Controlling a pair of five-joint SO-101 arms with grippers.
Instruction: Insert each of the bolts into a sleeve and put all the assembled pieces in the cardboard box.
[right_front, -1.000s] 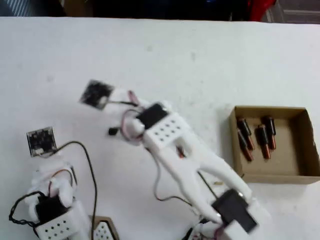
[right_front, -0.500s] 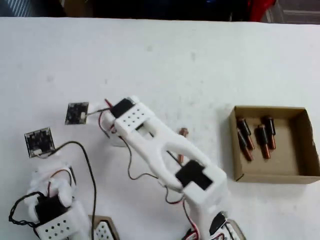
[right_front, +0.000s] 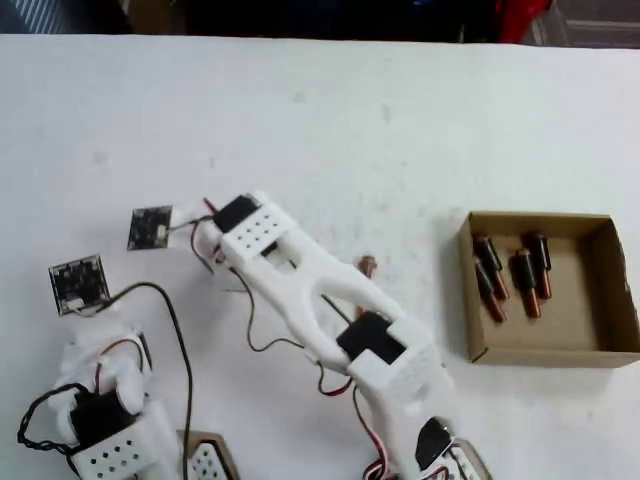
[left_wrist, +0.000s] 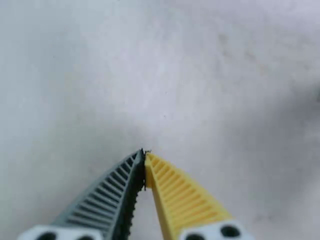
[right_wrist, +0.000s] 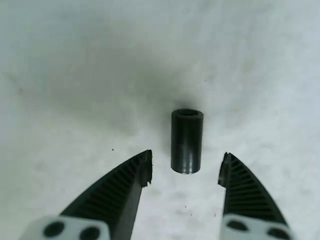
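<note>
A short black sleeve (right_wrist: 187, 141) lies on the white table, just in front of and between the tips of my right gripper (right_wrist: 186, 161), which is open and touching nothing. In the high view the right arm (right_front: 300, 275) stretches from the front edge to the table's left-middle. A copper bolt (right_front: 366, 266) lies beside that arm, partly covered by it. The cardboard box (right_front: 590, 300) at the right holds several assembled dark-and-copper pieces (right_front: 512, 273). My left gripper (left_wrist: 144, 153) is shut with nothing in it, over bare table. The left arm (right_front: 100, 400) sits folded at the front left.
Two small black camera boards (right_front: 150, 228) (right_front: 80, 282) with cables hang over the left part of the table. The far half of the table (right_front: 350, 110) is bare white surface.
The right arm has swung left, away from the box, and come down over the black sleeve. The bolt now shows beside it. The left arm has kept still.
</note>
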